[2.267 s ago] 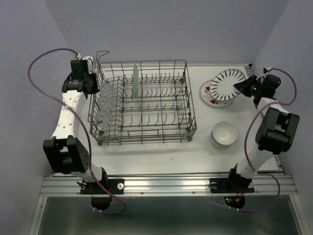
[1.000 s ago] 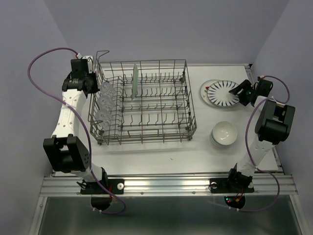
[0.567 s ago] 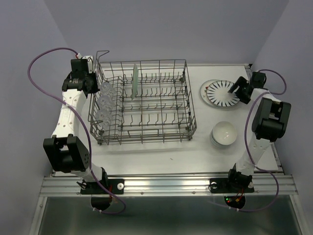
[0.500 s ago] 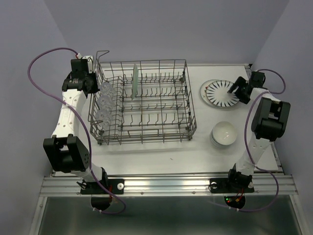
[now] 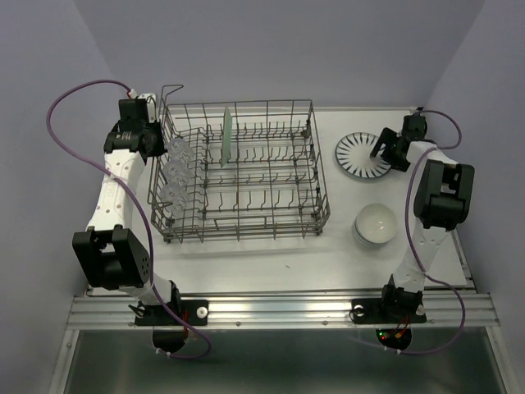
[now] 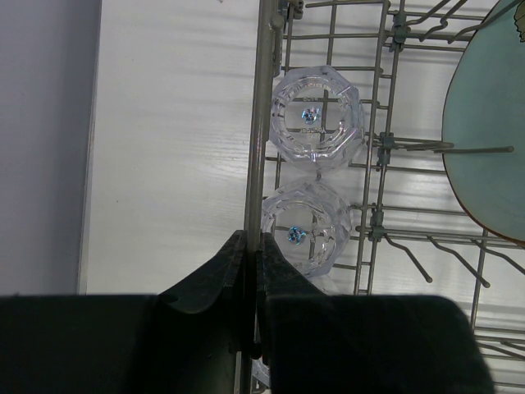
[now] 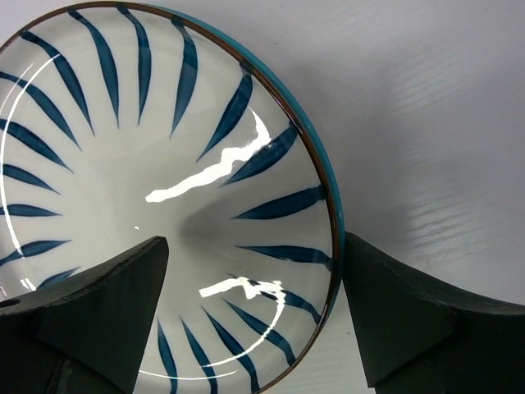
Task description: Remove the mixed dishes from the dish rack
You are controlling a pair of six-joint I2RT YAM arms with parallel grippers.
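The grey wire dish rack point(image 5: 246, 238) stands left of centre. A pale green plate point(image 5: 226, 135) stands upright between its tines, and three clear glasses point(image 5: 174, 170) line its left side. My left gripper point(image 5: 152, 139) is shut on the rack's left rim wire point(image 6: 261, 123), just beside two of the glasses point(image 6: 317, 116). A white plate with blue stripes point(image 5: 361, 154) lies flat on another plate to the right. My right gripper point(image 7: 254, 279) hangs open over its edge, with one finger point(image 7: 98, 304) above the plate and the other outside the rim. White bowls point(image 5: 376, 223) sit stacked nearer me.
Purple cables loop from both arms. The table's right edge and the walls run close behind the right arm. The green plate's edge point(image 6: 488, 131) shows at the right of the left wrist view.
My right gripper has lowered the striped plate flat, opened and let go of it, and shifted left and back over its rim. The left gripper has kept its hold on the rack.
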